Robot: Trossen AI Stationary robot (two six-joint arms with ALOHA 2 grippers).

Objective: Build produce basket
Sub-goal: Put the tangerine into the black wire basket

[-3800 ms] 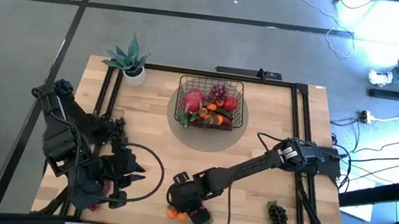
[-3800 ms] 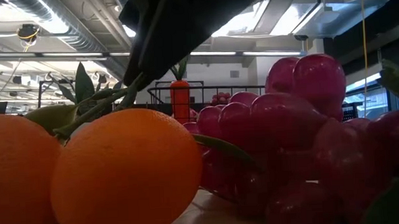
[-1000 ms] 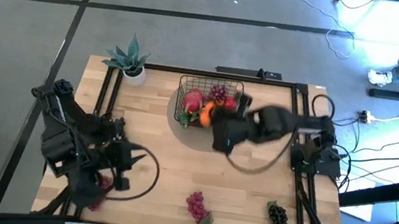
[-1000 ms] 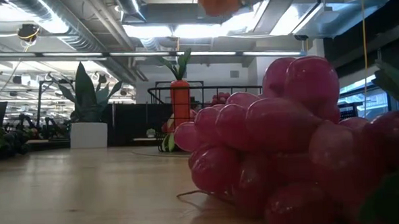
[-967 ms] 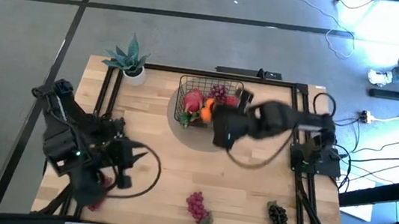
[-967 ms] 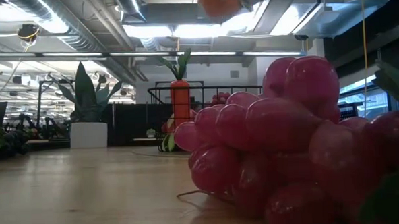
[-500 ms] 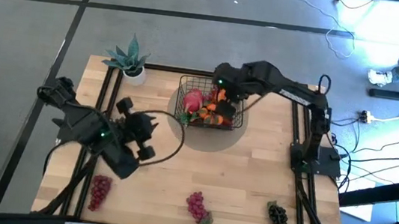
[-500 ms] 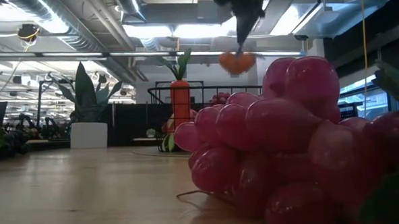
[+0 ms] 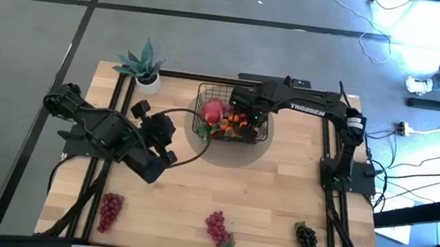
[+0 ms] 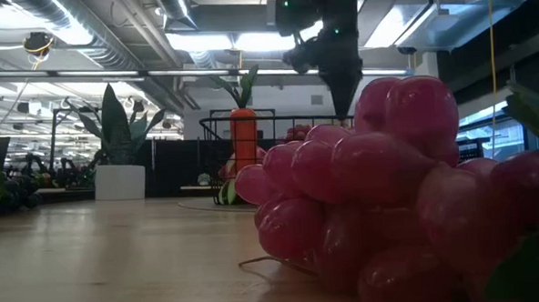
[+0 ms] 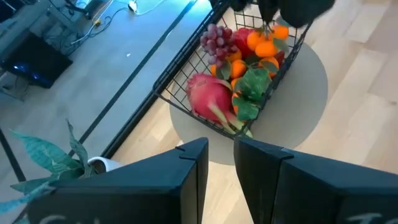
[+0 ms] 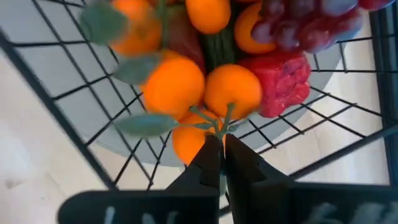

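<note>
While over the basket (image 9: pixel 234 113), right gripper (image 12: pixel 217 152) pinching oranges (image 12: pixel 202 87).

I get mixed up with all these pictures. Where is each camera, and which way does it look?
High view: above the table, looking straight down on the black wire-mesh basket, left claw and right claw.
Low view: at table-top height, looking across; a purple-red toy grape bunch fills its right half, one arm comes from above.
Left wrist view: on the left arm, facing the basket; its dark fingers show.
Right wrist view: on the right arm, over the small oranges.
All four views show the basket.
</note>
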